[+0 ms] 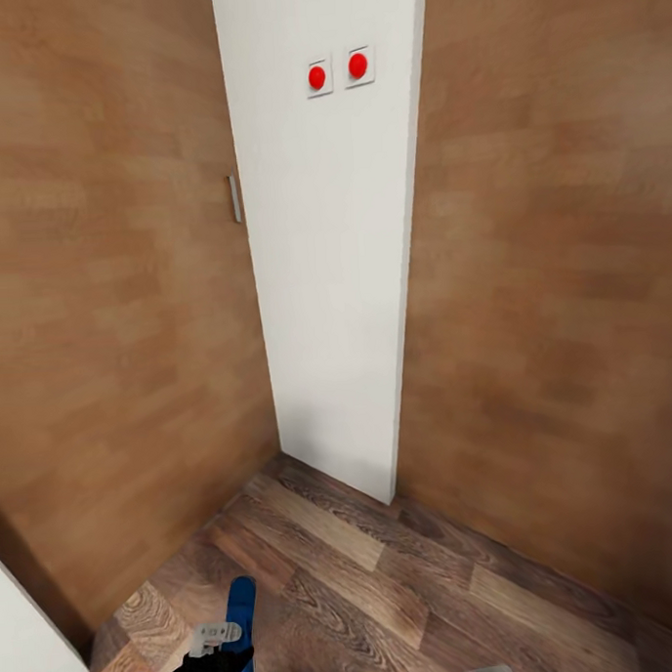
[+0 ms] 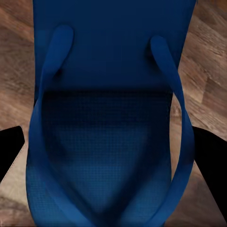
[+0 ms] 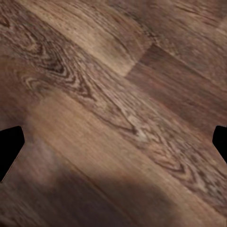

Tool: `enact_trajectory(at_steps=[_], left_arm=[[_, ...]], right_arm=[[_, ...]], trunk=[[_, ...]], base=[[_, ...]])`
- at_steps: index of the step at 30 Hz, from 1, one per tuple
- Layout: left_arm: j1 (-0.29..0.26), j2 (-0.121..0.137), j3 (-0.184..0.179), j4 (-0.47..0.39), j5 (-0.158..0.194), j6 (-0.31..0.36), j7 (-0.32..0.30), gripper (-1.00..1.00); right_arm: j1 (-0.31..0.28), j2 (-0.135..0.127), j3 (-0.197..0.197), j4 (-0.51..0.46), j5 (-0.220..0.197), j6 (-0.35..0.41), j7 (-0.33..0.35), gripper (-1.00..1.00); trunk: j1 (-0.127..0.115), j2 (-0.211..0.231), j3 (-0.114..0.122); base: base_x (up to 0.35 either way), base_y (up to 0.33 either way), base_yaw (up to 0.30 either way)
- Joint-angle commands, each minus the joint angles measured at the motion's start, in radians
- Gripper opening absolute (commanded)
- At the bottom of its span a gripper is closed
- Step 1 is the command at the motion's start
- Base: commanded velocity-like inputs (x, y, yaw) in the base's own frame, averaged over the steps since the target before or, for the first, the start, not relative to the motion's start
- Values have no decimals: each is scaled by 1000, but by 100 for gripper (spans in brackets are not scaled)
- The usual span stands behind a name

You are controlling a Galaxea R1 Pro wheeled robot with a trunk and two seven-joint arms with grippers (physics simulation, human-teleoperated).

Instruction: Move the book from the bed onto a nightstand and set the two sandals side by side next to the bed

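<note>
A bright blue sandal (image 2: 113,71) lies strap-side up between the two black fingers (image 2: 9,151) of my left gripper (image 2: 113,161), which is shut on it. From the head view, the same sandal (image 1: 242,614) sticks forward out of the left gripper (image 1: 209,664) above the wood-plank floor (image 1: 386,588), at the lower left. My right gripper (image 3: 116,146) is open over bare floor planks (image 3: 113,94), with nothing between its fingertips. The book, the bed and the nightstand are out of view.
I face a corner of brown wood-panelled walls (image 1: 111,336). A white vertical panel (image 1: 329,278) with two red round buttons (image 1: 337,70) stands between them. A small metal handle (image 1: 234,199) is on the left panel. A white edge (image 1: 27,643) shows at the lower left.
</note>
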Motion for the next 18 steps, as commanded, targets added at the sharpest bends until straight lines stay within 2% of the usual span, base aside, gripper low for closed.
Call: enact_trajectory(at_steps=[1,18], left_arm=[[-1,0,2,1,7,0,-5,-100],[-1,-1,2,1,6,0,-5,-100]], right_arm=[[-1,0,6,1,-1,-3,-1,100],[-1,2,6,13,-1,-3,-2,100]], trunk=[[0,0,-1],[0,0,-1]], base=[[0,0,290],[0,0,290]])
